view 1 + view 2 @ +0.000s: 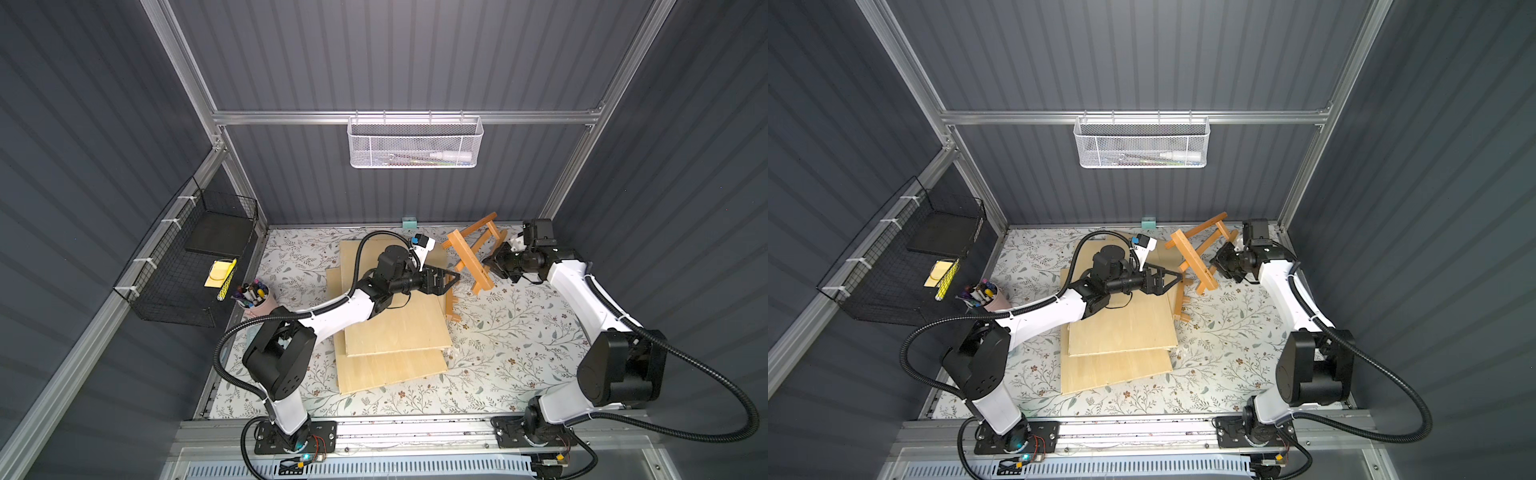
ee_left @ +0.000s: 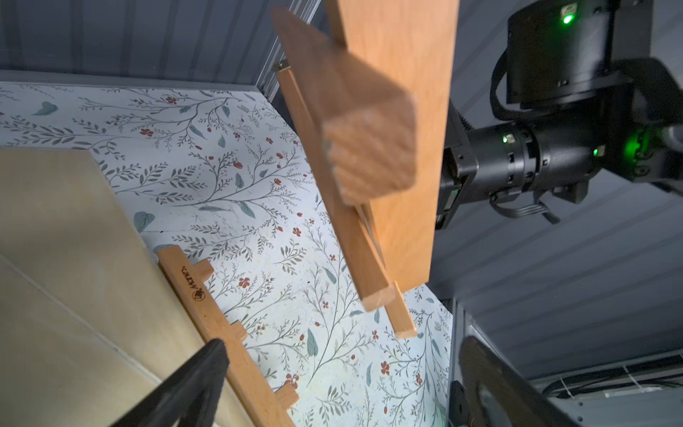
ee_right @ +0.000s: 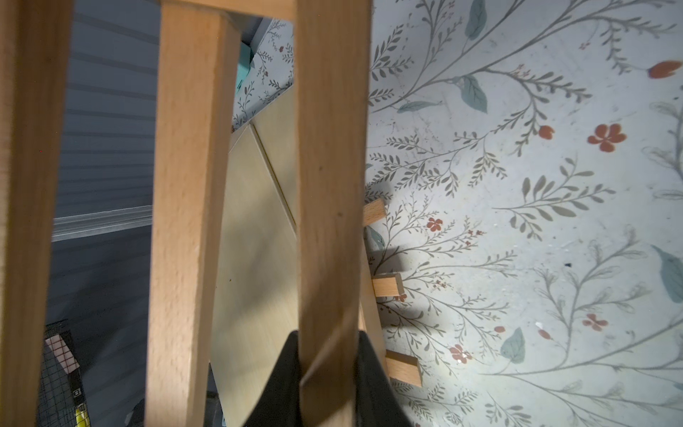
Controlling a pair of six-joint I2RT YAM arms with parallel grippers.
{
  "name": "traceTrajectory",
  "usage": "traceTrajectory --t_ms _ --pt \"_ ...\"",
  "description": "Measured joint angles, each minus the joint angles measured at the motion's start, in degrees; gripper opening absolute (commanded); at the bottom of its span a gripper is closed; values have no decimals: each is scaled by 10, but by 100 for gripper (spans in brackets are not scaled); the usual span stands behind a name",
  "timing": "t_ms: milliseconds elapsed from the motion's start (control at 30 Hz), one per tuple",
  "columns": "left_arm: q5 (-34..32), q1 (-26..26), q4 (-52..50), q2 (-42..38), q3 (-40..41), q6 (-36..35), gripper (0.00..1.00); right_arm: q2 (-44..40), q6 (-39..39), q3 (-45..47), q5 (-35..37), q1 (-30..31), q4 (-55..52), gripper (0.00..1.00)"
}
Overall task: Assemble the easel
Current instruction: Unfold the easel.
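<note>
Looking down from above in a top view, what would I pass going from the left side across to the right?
From the left: black wire basket → cup of markers → stacked wooden boards → easel frame → right arm.

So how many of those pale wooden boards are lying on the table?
2. They are stacked on the table: the upper board overlaps the lower board, which juts out at the front. Another could hide underneath.
</note>
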State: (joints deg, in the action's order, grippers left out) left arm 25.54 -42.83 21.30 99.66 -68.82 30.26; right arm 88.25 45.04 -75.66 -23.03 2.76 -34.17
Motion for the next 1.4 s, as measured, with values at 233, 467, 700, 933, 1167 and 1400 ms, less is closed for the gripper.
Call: traceTrajectory --t_ms 233,467,700,933,1167,1400 --pt "-29 0 24 0 6 14 99 0 17 0 -26 18 3 6" --pt "-110 0 23 -1 25 27 99 -29 29 0 -34 17 2 6" --pt "-173 6 17 -3 39 39 99 -58 8 0 -61 15 -12 6" --pt "-180 26 15 -1 42 55 99 -72 -61 -11 -111 13 -51 5" --pt "-181 48 -8 33 17 59 99 -118 -106 -11 -145 2 -73 5" --pt "-210 47 -73 42 -5 40 99 -134 -117 -26 -146 -38 -80 4"
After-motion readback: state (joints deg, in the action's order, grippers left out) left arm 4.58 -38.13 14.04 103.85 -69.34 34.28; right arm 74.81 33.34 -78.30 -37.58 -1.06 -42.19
